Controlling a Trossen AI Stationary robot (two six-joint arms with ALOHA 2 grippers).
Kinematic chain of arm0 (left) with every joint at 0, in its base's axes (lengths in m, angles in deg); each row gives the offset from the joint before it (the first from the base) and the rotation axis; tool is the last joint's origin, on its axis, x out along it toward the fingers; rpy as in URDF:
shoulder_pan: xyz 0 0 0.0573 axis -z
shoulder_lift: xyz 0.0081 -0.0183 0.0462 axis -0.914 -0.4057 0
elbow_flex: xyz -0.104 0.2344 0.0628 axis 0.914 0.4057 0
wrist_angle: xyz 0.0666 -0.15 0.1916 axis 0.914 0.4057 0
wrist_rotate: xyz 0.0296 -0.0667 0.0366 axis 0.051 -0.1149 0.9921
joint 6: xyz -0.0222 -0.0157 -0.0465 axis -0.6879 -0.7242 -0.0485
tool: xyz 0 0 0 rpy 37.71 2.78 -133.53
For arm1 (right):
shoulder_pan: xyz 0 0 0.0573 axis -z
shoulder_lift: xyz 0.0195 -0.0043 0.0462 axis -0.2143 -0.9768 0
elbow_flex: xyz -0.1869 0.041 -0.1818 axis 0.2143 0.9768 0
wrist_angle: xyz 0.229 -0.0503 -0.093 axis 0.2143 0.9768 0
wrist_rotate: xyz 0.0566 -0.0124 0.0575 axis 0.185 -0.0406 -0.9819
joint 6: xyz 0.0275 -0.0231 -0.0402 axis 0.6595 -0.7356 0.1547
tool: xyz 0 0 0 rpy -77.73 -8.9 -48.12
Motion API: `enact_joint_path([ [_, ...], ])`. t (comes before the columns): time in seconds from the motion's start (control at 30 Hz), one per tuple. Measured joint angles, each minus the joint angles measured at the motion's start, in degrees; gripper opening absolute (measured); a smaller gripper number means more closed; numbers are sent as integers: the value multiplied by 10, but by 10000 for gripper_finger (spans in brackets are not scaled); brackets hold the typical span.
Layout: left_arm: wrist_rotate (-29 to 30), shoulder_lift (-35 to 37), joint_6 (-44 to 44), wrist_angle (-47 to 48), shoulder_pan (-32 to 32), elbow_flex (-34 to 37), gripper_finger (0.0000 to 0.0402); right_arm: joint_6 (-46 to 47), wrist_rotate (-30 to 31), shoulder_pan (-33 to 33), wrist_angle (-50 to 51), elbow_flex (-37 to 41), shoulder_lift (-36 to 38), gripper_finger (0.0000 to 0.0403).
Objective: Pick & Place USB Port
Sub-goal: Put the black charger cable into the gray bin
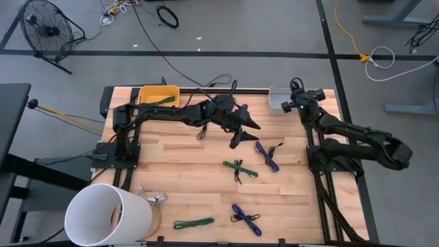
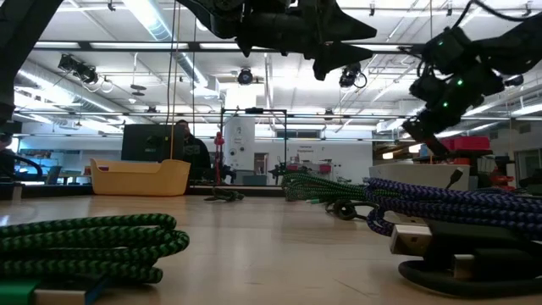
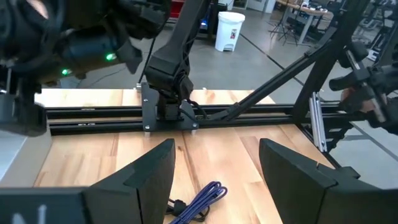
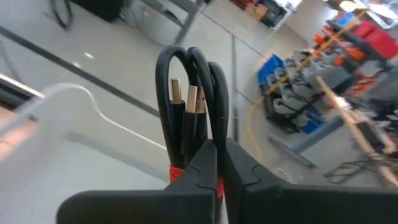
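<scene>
1. The black USB cable [image 4: 189, 106] is a smooth, glossy bundle folded into tight loops, its metal plugs showing, bound by a red band.
2. The right hand [image 4: 217, 163] is clamped shut on that bundle, held raised over the translucent grey bin [image 1: 278, 100] at the far right edge of the butcher-block wooden surface [image 1: 185, 178].
3. Braided purple cable [image 1: 266, 156] and green cable [image 1: 240, 169] lie coiled on the planks.
4. The left hand [image 1: 245, 132] reaches out mid-surface above the purple cable, fingers partly open, holding nothing.
</scene>
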Motion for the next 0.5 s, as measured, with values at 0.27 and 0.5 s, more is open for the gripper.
enact_joint_path([
  [0.27,0,0,0,0,0,0,236,-5,28,-6,-2,0,-52,0],
  [0.5,0,0,0,0,0,0,236,-3,11,-6,-5,0,-52,41],
])
